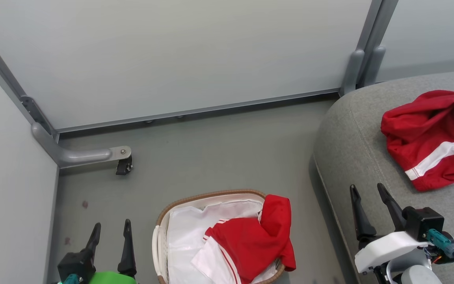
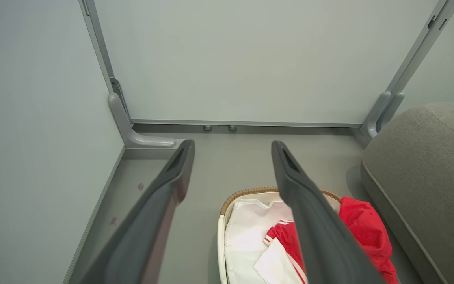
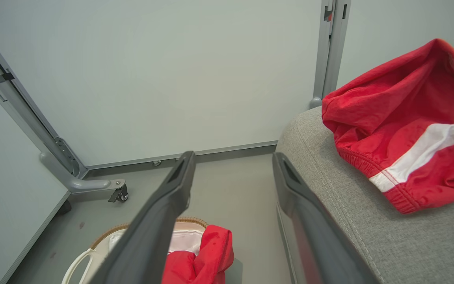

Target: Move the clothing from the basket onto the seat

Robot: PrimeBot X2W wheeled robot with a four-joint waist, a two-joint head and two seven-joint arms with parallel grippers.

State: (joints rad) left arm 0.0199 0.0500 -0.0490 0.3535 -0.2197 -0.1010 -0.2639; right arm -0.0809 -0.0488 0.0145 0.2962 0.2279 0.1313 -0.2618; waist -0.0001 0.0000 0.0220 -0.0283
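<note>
Left gripper: the left gripper (image 1: pixel 112 225) hangs at 7 o'clock in the head view over the grey floor (image 1: pixel 219 150), its two dark fingers spread wide with nothing between them.
Right gripper: the right gripper (image 1: pixel 367 189) stands at 4 o'clock in the head view, above the rounded edge of the seat (image 1: pixel 353 130). Its fingers are also fully apart and empty.
Basket: the basket (image 1: pixel 211 194) sits on the floor at 6 o'clock, between the two grippers and apart from the seat. The white liner (image 1: pixel 187 232) is exposed on its left half.
Garment in basket: the red garment with stripe trim (image 1: pixel 250 240) is heaped on the basket's right half, with a fold draped over the rim at 3 o'clock.
Garment and fingers: it lies at 3 o'clock from the left fingertips and 8 o'clock from the right fingertips, touching neither. In the left wrist view one finger crosses in front of it.
Garment on seat: the crumpled red garment (image 1: pixel 432 134), with a broad white band, rests on the cushion between 1 and 2 o'clock from the right fingertips, clear of them.
Backdrop: pale partition panels (image 1: pixel 172 59) on grey frames, with a castor foot (image 1: pixel 123 165) at 9 o'clock.
</note>
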